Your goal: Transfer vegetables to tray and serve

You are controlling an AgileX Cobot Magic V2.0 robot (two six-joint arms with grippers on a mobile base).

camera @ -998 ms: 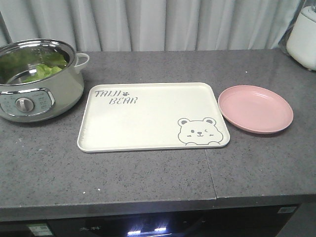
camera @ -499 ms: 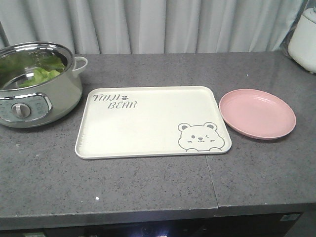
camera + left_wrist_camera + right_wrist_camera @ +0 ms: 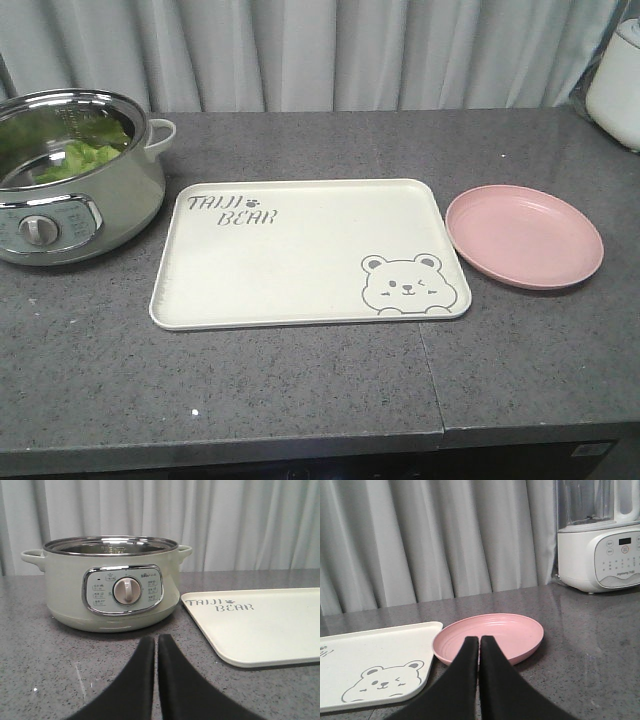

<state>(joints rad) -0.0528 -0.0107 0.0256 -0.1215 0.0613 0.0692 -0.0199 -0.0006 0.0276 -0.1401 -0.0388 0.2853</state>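
Checking item positions. Vegetables (image 3: 85, 158)? (K.)

Light-green leaves inside the electric pot (image 3: 120, 200), far left of the counter (image 3: 300, 390). None on the tray (image 3: 300, 260). (R.)

Tray location? (K.)

Flat on the counter, just beside the pot, its surface bare. The lettering is at the corner near the pot and the bear at the corner near the pink plate (image 3: 525, 240). Plate sits just beside the tray on the other side, touching it. (R.)

Left gripper (image 3: 156, 639)? (K.)

Fingers pressed together, nothing between them, low over the counter, facing the pot's dial. (R.)

Right gripper (image 3: 479, 639)? (K.)

Same: fingers closed on nothing, pointing at the pink plate. White blender (image 3: 600, 555) stands at the back right. (R.)
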